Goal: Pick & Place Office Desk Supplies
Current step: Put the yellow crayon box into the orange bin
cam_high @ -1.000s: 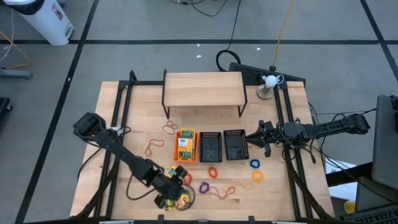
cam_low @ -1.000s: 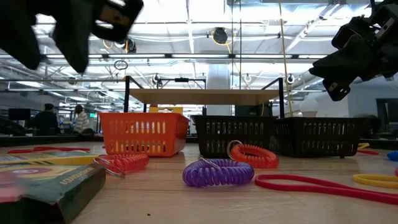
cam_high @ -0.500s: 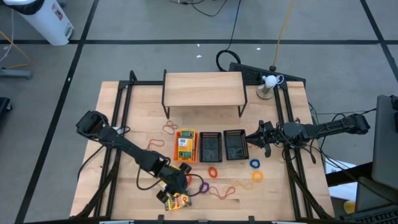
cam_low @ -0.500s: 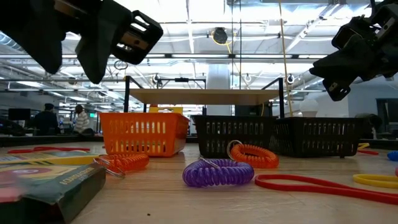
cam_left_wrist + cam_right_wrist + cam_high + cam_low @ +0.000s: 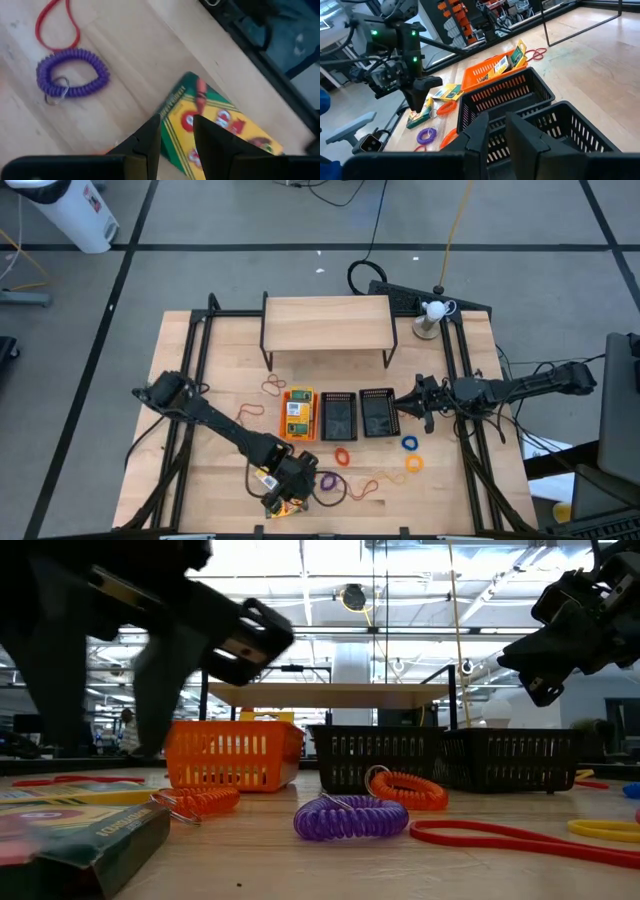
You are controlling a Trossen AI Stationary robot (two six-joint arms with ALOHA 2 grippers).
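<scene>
A yellow-and-green crayon box (image 5: 220, 130) lies flat near the table's front edge (image 5: 280, 506), with a purple coil loop (image 5: 70, 77) to its right (image 5: 326, 480). My left gripper (image 5: 177, 122) hovers over the box's near corner, tipped steeply down (image 5: 298, 484). It is open by a narrow gap and holds nothing. An orange tray (image 5: 313, 415) with two more crayon boxes in it stands mid-table beside two black mesh trays (image 5: 338, 415) (image 5: 377, 412). My right gripper (image 5: 403, 406) waits level in the air to the right of them, narrowly open and holding nothing (image 5: 497, 117).
The wooden shelf riser (image 5: 326, 322) stands behind the trays. Loose loops lie around: a red band (image 5: 355, 488), an orange coil (image 5: 200, 802), a red-orange coil (image 5: 343, 454), a blue loop (image 5: 409, 443), a yellow one (image 5: 413, 464), and thin bands (image 5: 247, 415) at the left.
My left gripper has come down a little over the crayon box. The box and the coils have stayed where they lay.
</scene>
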